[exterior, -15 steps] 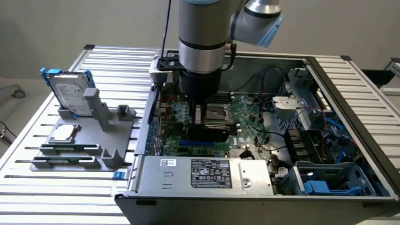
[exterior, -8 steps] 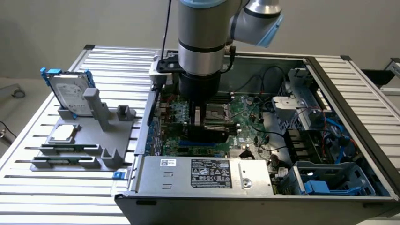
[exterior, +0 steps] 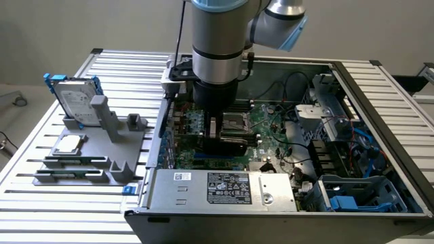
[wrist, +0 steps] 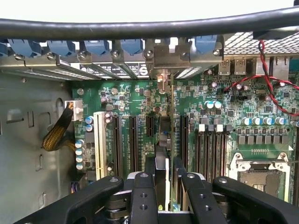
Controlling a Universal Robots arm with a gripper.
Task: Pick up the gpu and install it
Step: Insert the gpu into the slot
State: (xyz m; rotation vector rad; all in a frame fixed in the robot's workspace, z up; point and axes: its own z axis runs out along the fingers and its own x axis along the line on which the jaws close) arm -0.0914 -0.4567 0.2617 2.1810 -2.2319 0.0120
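Inside the open computer case point(exterior: 379, 147), the gpu point(wrist: 162, 140) stands on edge over the green motherboard point(wrist: 135, 100). It lines up with the row of long black expansion slots point(wrist: 133, 140), and its silver bracket end points at the case's rear wall. Whether its edge is fully down in a slot I cannot tell. The gripper point(wrist: 163, 165) holds the card, with one black finger point(wrist: 148, 168) pressed on each face. In the exterior view the gripper point(exterior: 220, 133) hangs straight down into the case with the card's dark body point(exterior: 229, 147) under it, just beside the CPU socket point(exterior: 237, 122). A silver power supply point(exterior: 224, 188) fills the near side of the case. On the slatted table point(exterior: 40, 203), toward the exterior view's left, a grey holder point(exterior: 109, 127) carries a hard drive point(exterior: 73, 99) in a blue frame and a small square chip point(exterior: 68, 145).
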